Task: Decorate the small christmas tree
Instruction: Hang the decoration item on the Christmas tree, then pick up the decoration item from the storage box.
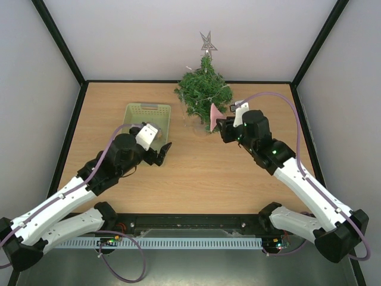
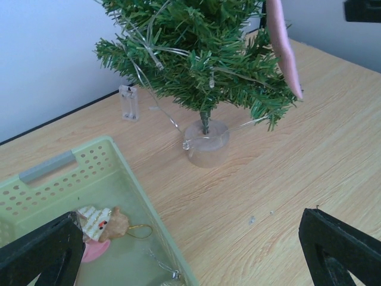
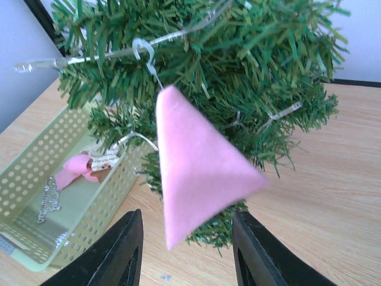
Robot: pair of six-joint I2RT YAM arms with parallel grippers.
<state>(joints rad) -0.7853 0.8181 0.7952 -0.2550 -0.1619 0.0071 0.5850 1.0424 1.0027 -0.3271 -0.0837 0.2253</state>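
Branches of the small christmas tree are spreading at the table's far middle, just right of the green basket. Judged light, springy and easily tipped on its clear base; best taken gently at branch tips. Right gripper is waiting, jaws apart, beneath a pink felt ornament hanging from a branch. Left gripper is gaping wide over the basket.

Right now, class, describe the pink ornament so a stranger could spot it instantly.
Find the small christmas tree, star on top, at the far edge of the table. On its side nearest the right arm, a pink ornament hangs from a thin hook. It is the only flat pink triangle on the tree; other decorations lie in the pale green basket.
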